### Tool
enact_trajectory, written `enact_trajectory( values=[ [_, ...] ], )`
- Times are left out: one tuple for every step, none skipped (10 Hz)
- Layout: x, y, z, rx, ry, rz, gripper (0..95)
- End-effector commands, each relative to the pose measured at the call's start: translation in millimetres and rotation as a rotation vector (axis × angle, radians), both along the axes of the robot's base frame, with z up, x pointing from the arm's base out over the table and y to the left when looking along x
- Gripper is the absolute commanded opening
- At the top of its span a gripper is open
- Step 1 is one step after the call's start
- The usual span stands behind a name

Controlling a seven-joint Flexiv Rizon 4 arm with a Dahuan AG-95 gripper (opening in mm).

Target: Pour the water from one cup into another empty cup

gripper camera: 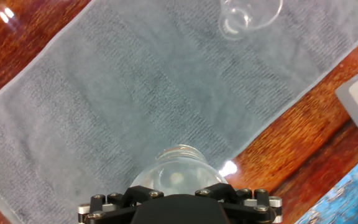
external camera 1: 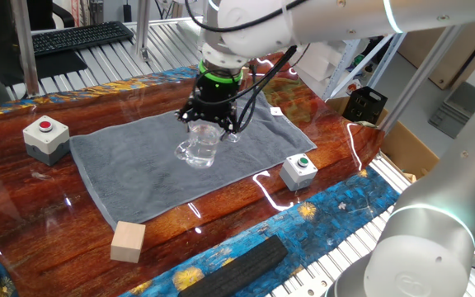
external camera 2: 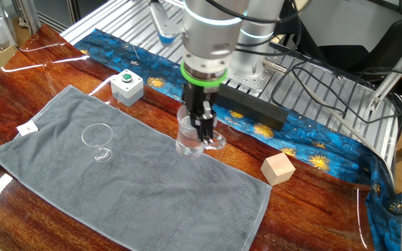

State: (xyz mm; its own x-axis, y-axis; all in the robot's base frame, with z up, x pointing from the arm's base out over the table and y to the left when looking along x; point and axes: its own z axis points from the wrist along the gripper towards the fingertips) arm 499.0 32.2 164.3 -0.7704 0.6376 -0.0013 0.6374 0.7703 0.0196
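Observation:
The mug (external camera 1: 198, 148) is a wide clear glass with a side handle, near the middle of the grey towel (external camera 1: 122, 169). It also shows in the other fixed view (external camera 2: 190, 139) and at the bottom of the hand view (gripper camera: 179, 167). My gripper (external camera 1: 213, 125) comes straight down on it, and its fingers (external camera 2: 204, 131) are closed on the mug's wall by the handle. The mug is lifted. The water is only a faint shimmer inside. The small handleless glass (external camera 2: 98, 137) stands apart on the towel, and it shows at the top of the hand view (gripper camera: 248, 15).
A green-button box (external camera 1: 299, 171) sits beside the towel and a red-button box (external camera 1: 46, 136) at its other end. A wooden block (external camera 1: 128, 241) and a black bar (external camera 1: 237, 268) lie near the table edge. A small white tag (external camera 2: 26, 128) lies by the towel corner.

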Motion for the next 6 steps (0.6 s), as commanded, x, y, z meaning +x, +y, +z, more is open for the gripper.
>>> enact_trajectory(
  values=[
    [-2.0,-15.7,3.4,0.017,-0.003,0.012,0.0],
    [-2.5,-24.2,4.8,0.016,-0.003,0.025,0.0],
    [-2.7,-34.2,5.4,0.017,-0.004,0.042,0.0],
    [-1.9,-46.5,5.8,0.015,-0.004,0.060,0.0],
    [-1.0,-54.9,6.3,0.022,-0.004,0.056,0.0],
    [-0.1,-58.7,6.4,0.023,-0.001,0.054,0.0]
  ],
)
